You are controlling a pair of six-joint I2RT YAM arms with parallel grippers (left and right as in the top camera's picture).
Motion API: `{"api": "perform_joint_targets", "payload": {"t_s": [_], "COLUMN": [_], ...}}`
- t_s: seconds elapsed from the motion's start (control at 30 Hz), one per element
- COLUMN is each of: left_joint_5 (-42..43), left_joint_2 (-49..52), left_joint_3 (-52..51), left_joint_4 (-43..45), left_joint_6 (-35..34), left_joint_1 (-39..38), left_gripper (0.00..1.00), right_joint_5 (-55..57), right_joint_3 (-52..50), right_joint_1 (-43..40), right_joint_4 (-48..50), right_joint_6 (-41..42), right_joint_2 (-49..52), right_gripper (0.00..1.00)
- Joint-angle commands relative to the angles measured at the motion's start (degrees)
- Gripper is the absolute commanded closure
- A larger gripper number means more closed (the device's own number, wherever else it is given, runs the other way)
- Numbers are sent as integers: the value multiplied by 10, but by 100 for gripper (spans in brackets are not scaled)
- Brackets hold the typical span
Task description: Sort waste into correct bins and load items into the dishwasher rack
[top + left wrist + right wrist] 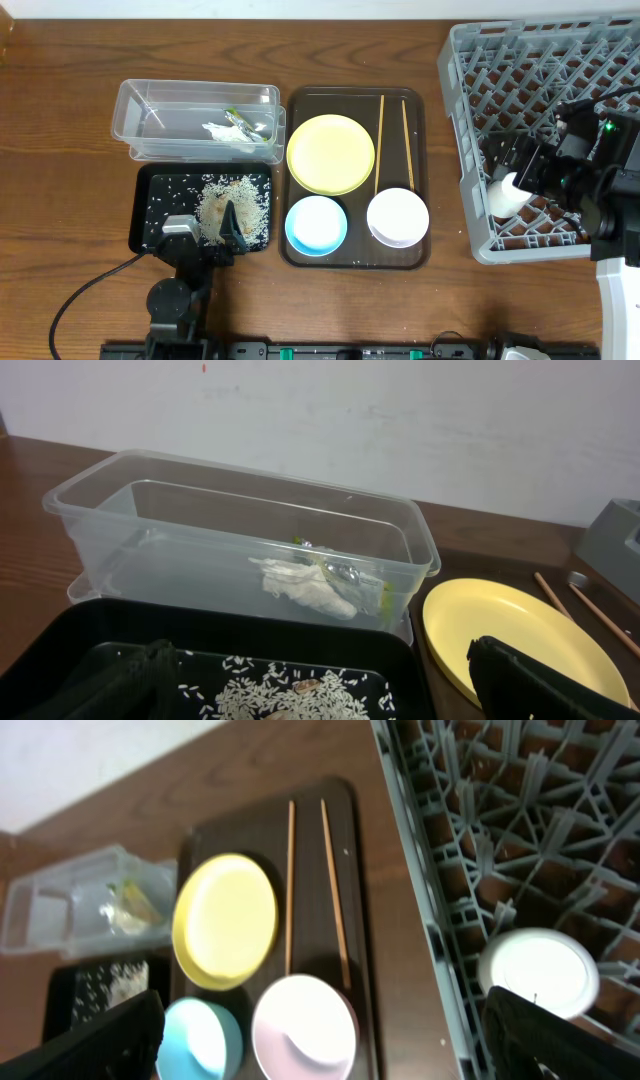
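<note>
The clear tub (150, 110) holds the snack wrapper (240, 118) and white paper scraps (225, 132). The black tray (150, 215) holds loose rice (245, 200). My left gripper (205, 232) hangs open and empty well above the rice (300, 695). The yellow plate (330, 152), two chopsticks (379, 140), blue bowl (316, 225) and white bowl (397, 216) lie on the brown serving tray. The white cup (508, 193) sits inside the grey rack (480, 110) by its left wall. My right gripper (330, 1040) is open, with the cup (538, 972) beside its right finger.
The brown serving tray (420, 110) lies between the bins and the rack. The tub's near wall (250, 575) stands just beyond the black tray (60, 635). The rack's left wall (420, 890) separates the cup from the serving tray. Bare wooden table (60, 150) lies to the left.
</note>
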Motion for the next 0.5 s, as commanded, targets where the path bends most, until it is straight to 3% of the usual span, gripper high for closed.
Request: {"api": "perform_joint_targets", "payload": {"t_s": [0.0,0.07,0.17,0.3,0.47], "left_joint_5": [-3,-3,-3,-3,-3], "left_joint_2": [-4,-4,-4,-4,-4], "left_joint_3": [-17,-17,-17,-17,-17], "left_joint_4": [-9,-9,-9,-9,-9], "left_joint_6": [6,6,6,6,5], "left_joint_1": [3,3,3,3,3], "left_gripper": [5,5,5,5,5], "right_joint_5": [-29,-99,-99,45,208], "right_joint_3": [6,6,6,-3,-27], "right_joint_1": [9,24,82,208,310], "right_joint_4": [23,30,1,-43,-71], "right_joint_6": [17,-17,-50,-34,77], "right_joint_2": [0,4,16,52,131], "right_gripper": [4,12,12,24,36]}}
